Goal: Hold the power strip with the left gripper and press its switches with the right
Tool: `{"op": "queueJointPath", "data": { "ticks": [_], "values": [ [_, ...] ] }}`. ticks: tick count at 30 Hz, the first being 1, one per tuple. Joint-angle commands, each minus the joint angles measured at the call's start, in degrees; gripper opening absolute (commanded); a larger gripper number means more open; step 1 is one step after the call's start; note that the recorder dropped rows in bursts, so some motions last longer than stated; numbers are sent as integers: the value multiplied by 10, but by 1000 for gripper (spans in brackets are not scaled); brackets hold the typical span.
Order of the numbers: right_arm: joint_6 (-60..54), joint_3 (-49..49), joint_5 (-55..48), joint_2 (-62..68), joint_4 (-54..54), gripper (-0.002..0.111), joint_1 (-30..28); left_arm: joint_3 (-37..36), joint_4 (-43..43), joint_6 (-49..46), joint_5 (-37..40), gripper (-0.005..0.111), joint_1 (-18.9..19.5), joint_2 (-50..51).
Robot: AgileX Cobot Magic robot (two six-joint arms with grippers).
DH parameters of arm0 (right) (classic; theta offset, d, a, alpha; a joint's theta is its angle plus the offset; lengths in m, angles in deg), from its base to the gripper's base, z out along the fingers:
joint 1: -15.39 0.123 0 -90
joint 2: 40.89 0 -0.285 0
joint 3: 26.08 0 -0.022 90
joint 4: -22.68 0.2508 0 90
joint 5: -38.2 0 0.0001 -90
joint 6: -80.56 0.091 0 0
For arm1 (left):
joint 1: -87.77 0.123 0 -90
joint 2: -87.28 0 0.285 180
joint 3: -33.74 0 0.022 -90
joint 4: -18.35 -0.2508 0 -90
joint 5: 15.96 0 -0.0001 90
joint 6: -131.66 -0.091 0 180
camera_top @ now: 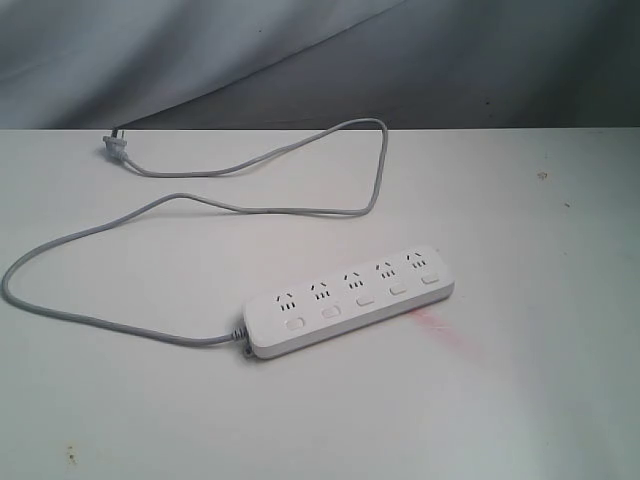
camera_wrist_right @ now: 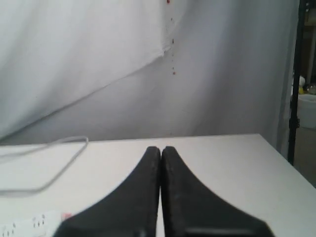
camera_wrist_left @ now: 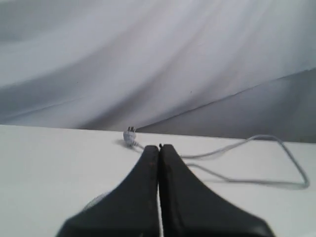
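The white power strip (camera_top: pixel 348 299) lies slanted on the table in the exterior view, its row of small white switches (camera_top: pixel 362 299) below the outlets. Its grey cord (camera_top: pixel 120 205) loops far back to the plug (camera_top: pixel 113 148). Neither arm shows in the exterior view. In the left wrist view my left gripper (camera_wrist_left: pixel 159 147) is shut with nothing in it, above the table, the plug (camera_wrist_left: pixel 130 136) far off at the table's back edge. My right gripper (camera_wrist_right: pixel 160 149) is likewise shut and empty; one end of the strip (camera_wrist_right: pixel 32 223) shows at the picture's lower corner.
The white table (camera_top: pixel 520 400) ends at a grey draped backdrop (camera_top: pixel 300 50). A faint red glow (camera_top: pixel 435 325) lies on the table beside the strip's right end. In the right wrist view the table's side edge (camera_wrist_right: pixel 286 155) drops off, with dim objects beyond.
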Motion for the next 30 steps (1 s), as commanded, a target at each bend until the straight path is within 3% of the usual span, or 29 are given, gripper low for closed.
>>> {"op": "queueJointPath", "data": {
  "ticks": [1,9,14,22,30],
  "values": [
    [40,2,114,-3,87,0,1,-3,114,36,-62,0,0,-3],
    [92,-67,54,-3,121,0,1,95,169,38,16,0,0,1],
    [101,-163,-33,77,136,0,2,177,204,34,41,0,-14,96],
    [24,-342,-121,273,137,0,106,362,200,-135,130,0,-126,333],
    [-68,-494,-232,464,137,0,201,527,200,-191,229,0,-221,526]
  ]
}}
